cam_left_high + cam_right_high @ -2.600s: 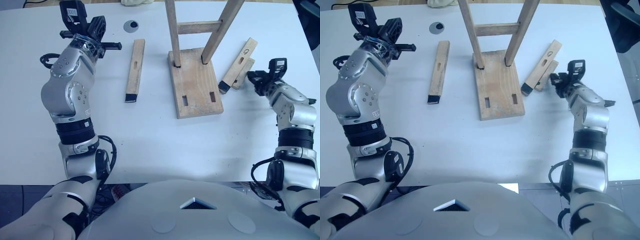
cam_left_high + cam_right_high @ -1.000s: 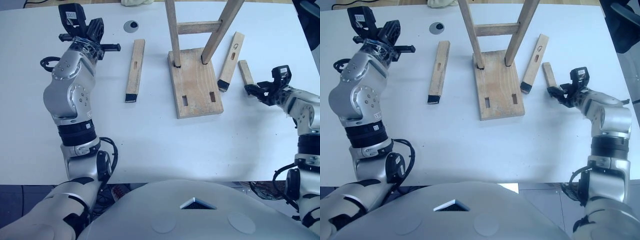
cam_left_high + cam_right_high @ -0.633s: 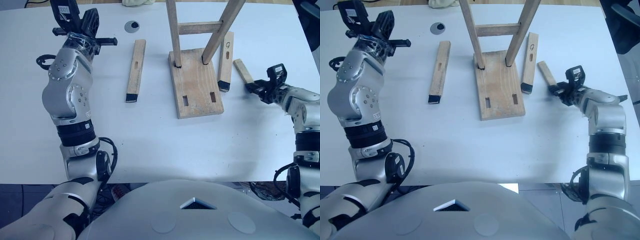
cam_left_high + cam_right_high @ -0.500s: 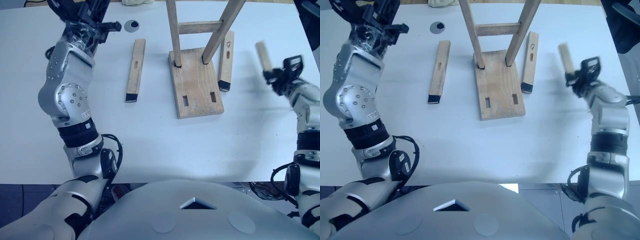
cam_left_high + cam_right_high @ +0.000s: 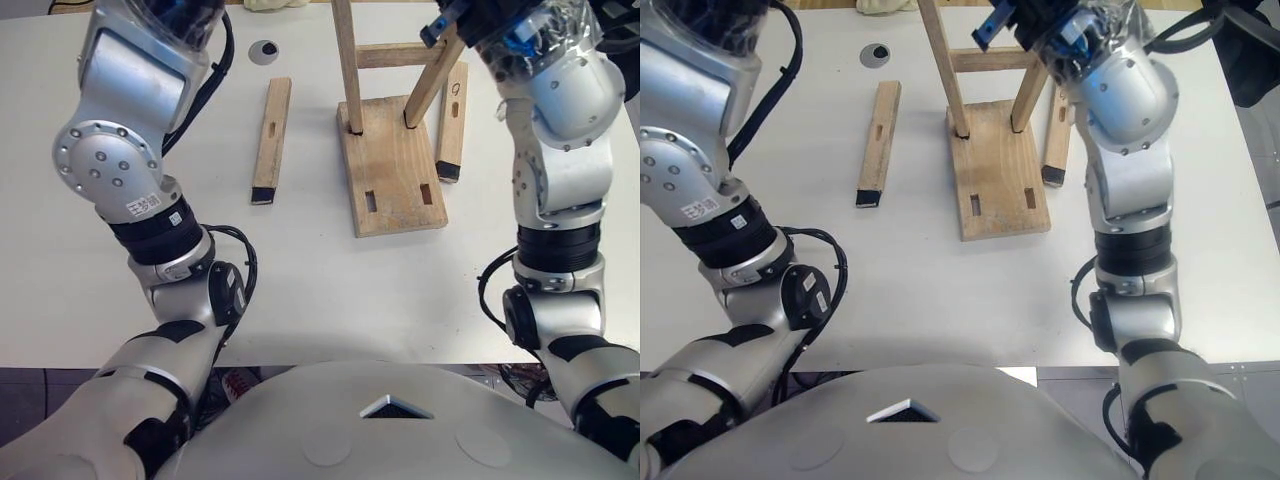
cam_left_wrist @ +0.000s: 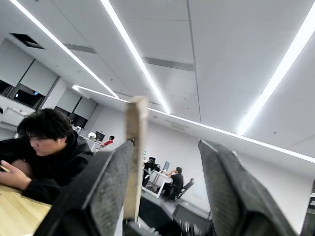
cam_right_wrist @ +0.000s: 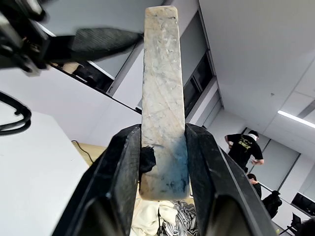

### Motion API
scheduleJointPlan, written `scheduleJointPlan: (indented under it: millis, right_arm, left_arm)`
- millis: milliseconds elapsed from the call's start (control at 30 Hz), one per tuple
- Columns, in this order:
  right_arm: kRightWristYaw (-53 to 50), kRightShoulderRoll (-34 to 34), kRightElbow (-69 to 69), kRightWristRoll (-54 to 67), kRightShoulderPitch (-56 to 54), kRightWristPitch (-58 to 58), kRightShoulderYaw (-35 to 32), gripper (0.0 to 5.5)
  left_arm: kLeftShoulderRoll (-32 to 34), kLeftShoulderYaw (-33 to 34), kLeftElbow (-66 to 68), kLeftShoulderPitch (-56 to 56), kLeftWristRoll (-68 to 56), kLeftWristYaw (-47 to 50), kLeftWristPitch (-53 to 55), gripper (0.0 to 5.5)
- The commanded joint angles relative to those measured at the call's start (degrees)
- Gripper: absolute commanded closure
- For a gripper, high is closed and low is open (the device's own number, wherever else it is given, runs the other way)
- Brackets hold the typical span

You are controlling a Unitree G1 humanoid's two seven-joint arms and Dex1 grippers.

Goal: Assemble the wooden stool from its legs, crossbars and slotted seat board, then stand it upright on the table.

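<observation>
The loose crossbar [image 7: 164, 88] is sitting pinched between the fingers of your right gripper [image 7: 164, 132], which is hanging high above the table [image 5: 300, 290], close to the two upright legs [image 5: 345, 60]. Those legs are standing in the far slots of the seat board [image 5: 392, 170], which is lying flat, and a fitted crossbar [image 5: 398, 54] is joining them. The two near slots [image 5: 370, 201] are waiting empty. One loose leg [image 5: 271, 140] is lying well to the left of the board, and another [image 5: 452, 125] is lying just beside its right edge.

You are working with short, stiff, light wood. It probably won't bend or break, but its smooth faces could let it pivot in a two-finger pinch. You are gripping it low, which leaves the top end free for a mortise. For the loose legs, I'd grip near the middle, clear of the mortise and the dark foot.

Your left gripper [image 6: 170, 147] is spread wide and pointing at the ceiling, with nothing pinched. A wooden stick [image 6: 135, 157] is showing just beside one finger [image 6: 106, 191], and you cannot tell which piece it is or whether it is touching.

The tops of the upright legs are running off the head views' edge, and the crossbar's lower end is showing between the right gripper's fingers.
</observation>
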Motion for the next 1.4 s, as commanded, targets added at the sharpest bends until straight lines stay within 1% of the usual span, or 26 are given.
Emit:
scheduleJointPlan:
  millis: [33, 200, 233, 267, 333, 533, 633, 733, 767, 833, 867, 900, 967, 1000, 1033, 1067, 1133, 1200, 1267, 1333, 1400]
  right_arm:
    - [1.1, 0.5, -0.3, -1.5, 0.5, -1.8, 1.3, 4.21]
    - [2.3, 0.4, -0.1, -1.4, 0.9, -2.0, 2.4, 4.21]
    - [2.8, 0.3, 0.0, -1.4, 1.1, -2.0, 2.7, 4.21]
    - [3.1, 0.2, 0.1, -1.5, 1.3, -2.0, 2.9, 4.21]
    - [3.4, 0.3, 0.1, -1.6, 1.5, -2.0, 3.1, 4.21]
    - [3.4, 0.9, -0.1, -0.7, 1.7, -1.4, 2.8, 4.21]
    - [3.6, 1.3, -0.3, 0.2, 1.7, -0.8, 2.5, 4.21]
    - [5.1, 1.6, -1.2, 2.2, 1.8, 1.2, 2.8, 4.21]
    - [5.5, 1.2, -0.4, 1.6, 2.2, 2.7, 3.7, 3.84]
    - [5.3, 0.3, 1.4, -0.5, 3.1, 4.7, 4.9, 3.49]
    - [4.6, -0.4, 2.5, -2.1, 3.6, 6.1, 5.2, 3.39]
    - [3.6, -0.7, 3.5, -3.3, 3.9, 7.5, 5.0, 3.14]
    - [0.2, -1.8, 6.1, -5.6, 4.2, 9.8, 2.1, 2.84]
    - [-1.0, -1.9, 6.6, -6.0, 4.3, 10.3, 0.7, 3.08]
    - [-2.1, -1.7, 7.0, -6.1, 4.1, 10.7, -0.6, 3.2]
    - [-3.6, -0.9, 7.1, -5.7, 3.5, 10.7, -2.3, 3.31]
    - [-7.2, 0.4, 7.6, -6.1, 2.5, 9.4, -5.0, 3.73]
    - [-12.8, 0.9, 8.5, -7.5, 1.3, 7.0, -8.6, 4.0]
    - [-17.4, 1.0, 9.5, -7.1, 0.2, 5.5, -12.5, 4.4]
    - [-19.6, 1.4, 10.8, -4.9, -0.8, 5.5, -15.9, 4.79]
    - [-20.2, 1.7, 11.9, -3.8, -1.3, 5.5, -17.0, 5.1]
  left_arm:
    - [0.0, -0.7, 2.4, -0.2, 0.5, 1.8, -1.6, 3.08]
    - [-0.1, -0.8, 3.1, 0.0, -1.1, 1.4, -2.6, 3.08]
    - [-0.2, -0.7, 3.2, -0.1, -1.8, 1.3, -2.8, 3.29]
    - [-0.1, -0.6, 3.3, 0.0, -2.6, 0.8, -2.8, 3.34]
    - [0.3, -0.8, 3.1, 0.3, -3.4, 0.2, -2.7, 3.66]
    - [1.3, -2.1, 2.8, 1.3, -2.4, -0.7, -2.7, 4.46]
    - [1.7, -2.0, 2.9, 1.4, -2.0, -0.4, -3.2, 4.74]
    - [2.3, -1.9, 3.3, 1.7, -0.5, -0.2, -4.2, 4.89]
    - [3.6, -1.9, 3.4, 1.8, 0.8, 0.0, -4.0, 4.93]
    - [6.6, -2.9, 3.5, 2.3, 4.7, 0.1, -3.7, 5.13]
    - [8.3, -2.7, 3.7, 2.5, 6.1, 0.6, -3.4, 5.13]
    - [9.8, -2.1, 4.0, 2.6, 7.2, 1.1, -3.3, 5.13]
    - [14.4, 0.2, 7.1, 3.1, 11.2, 2.2, -3.7, 5.13]
    - [16.0, 0.8, 8.7, 3.4, 13.1, 2.4, -4.0, 5.13]
    - [17.2, 1.2, 10.6, 4.0, 15.2, 3.0, -4.2, 5.13]
    - [17.9, 0.5, 12.8, 5.5, 18.5, 4.5, -4.2, 5.13]
    - [17.9, -1.4, 15.7, 8.3, 24.0, 6.1, -5.0, 5.13]
    - [14.8, -2.3, 18.4, 10.5, 27.5, 7.8, -7.0, 5.13]
    - [10.8, -2.0, 19.5, 12.3, 28.5, 8.7, -9.3, 5.13]
    - [7.9, -1.7, 20.0, 13.3, 29.7, 9.2, -11.6, 5.13]
    - [6.5, -1.2, 22.5, 13.7, 31.7, 9.3, -14.6, 5.13]
